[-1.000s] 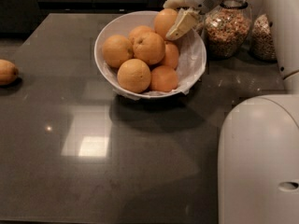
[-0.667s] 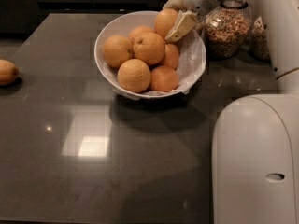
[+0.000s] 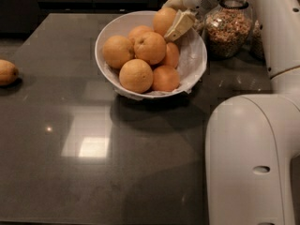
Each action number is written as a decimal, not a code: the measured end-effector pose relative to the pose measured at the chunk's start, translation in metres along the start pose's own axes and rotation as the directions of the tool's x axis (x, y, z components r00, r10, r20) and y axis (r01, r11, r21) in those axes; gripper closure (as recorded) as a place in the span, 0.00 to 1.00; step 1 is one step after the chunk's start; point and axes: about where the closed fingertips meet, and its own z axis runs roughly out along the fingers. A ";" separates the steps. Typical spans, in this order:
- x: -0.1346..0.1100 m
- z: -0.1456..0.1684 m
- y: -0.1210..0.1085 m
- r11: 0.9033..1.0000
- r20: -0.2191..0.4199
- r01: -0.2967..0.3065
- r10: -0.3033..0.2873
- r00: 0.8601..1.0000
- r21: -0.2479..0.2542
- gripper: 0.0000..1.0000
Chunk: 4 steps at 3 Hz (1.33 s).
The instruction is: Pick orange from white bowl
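The white bowl (image 3: pixel 194 64) stands at the back middle of the dark counter, lined with crinkled white paper and heaped with several oranges. My gripper (image 3: pixel 171 16) is over the bowl's far right rim. Its cream fingers (image 3: pixel 179 25) are shut on the orange (image 3: pixel 163 19) at the top back of the heap, one finger in front of it and one behind. That orange sits higher than the others. The other oranges lie below and to the left of it.
A duller brownish-yellow fruit (image 3: pixel 8 72) lies at the counter's left edge. Glass jars of grains (image 3: pixel 228 29) stand just right of the bowl, behind my gripper. My white arm and base (image 3: pixel 251 158) fill the right side.
The gripper has closed further on the orange but has not lifted it yet. My arm has moved a little, so it reaches further left in the view.
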 end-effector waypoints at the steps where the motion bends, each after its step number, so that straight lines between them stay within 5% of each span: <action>1: 0.000 0.000 0.000 1.000 0.000 0.000 0.000 1.000 0.000 0.92; 2: -0.004 -0.005 -0.004 1.000 0.015 -0.001 0.000 1.000 0.024 1.00; 4: -0.026 -0.043 -0.007 0.995 0.088 0.026 -0.035 0.995 0.100 1.00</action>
